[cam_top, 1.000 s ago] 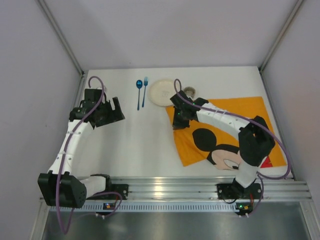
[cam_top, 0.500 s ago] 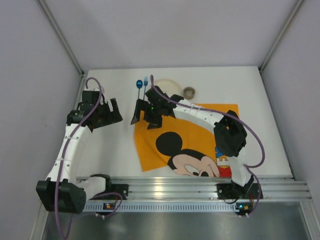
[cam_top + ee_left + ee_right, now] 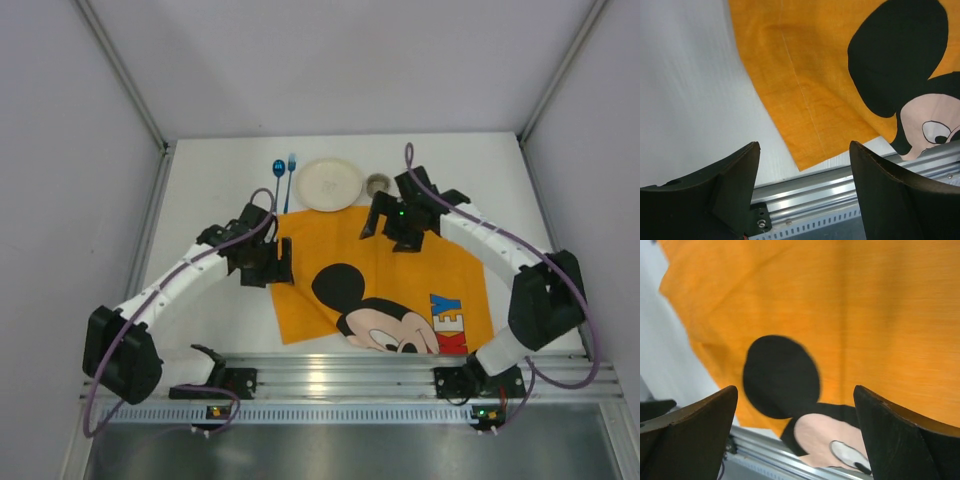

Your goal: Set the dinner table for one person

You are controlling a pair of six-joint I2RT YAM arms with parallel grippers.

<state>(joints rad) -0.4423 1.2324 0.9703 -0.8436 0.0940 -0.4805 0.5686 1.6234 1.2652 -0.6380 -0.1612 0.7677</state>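
The dinner table (image 3: 215,190) is a white top carrying an orange Mickey Mouse mat (image 3: 400,265) that lies flat near its front middle. My left gripper (image 3: 284,262) hovers open at the mat's left edge. In the left wrist view the gripper (image 3: 805,145) frames the mat's near corner (image 3: 805,125) and bare table (image 3: 690,100), holding nothing. My right gripper (image 3: 388,236) stands open over the mat's far edge. Its wrist view shows the gripper (image 3: 795,388) above the mat (image 3: 850,305), apart from it.
Behind the mat stand a pale round plate (image 3: 330,185) and a small cup (image 3: 378,184). A blue spoon (image 3: 278,172) and a blue fork (image 3: 291,166) lie left of the plate. An aluminium rail (image 3: 400,375) runs along the near edge.
The right gripper dragged the mat leftward, opened and let it go, then drew back to the mat's far edge. The left arm swung in from the far left to the mat's left edge.
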